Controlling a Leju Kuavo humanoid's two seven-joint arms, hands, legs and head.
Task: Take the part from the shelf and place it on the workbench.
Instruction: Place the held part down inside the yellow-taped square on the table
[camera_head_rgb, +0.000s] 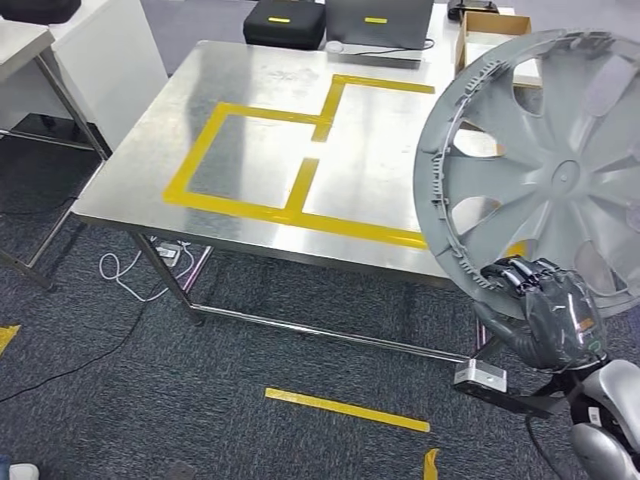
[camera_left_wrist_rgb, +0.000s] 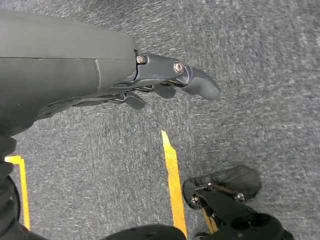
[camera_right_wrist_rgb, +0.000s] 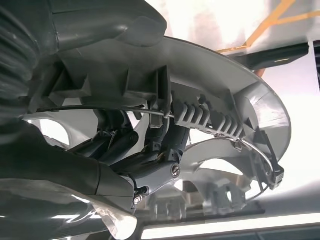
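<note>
Steel workbench (camera_head_rgb: 249, 100) beyond hubcap (camera_head_rgb: 543, 160), seemingly in right robot hand (camera_head_rgb: 547, 310)

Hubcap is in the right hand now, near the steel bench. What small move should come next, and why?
Probably carry it a little forward and left, over the taped area. The right hand grips the hubcap by its lower rim, held up on edge, at the workbench right end, partly past the front edge. The left hand hangs over the carpet, holding nothing.
</note>
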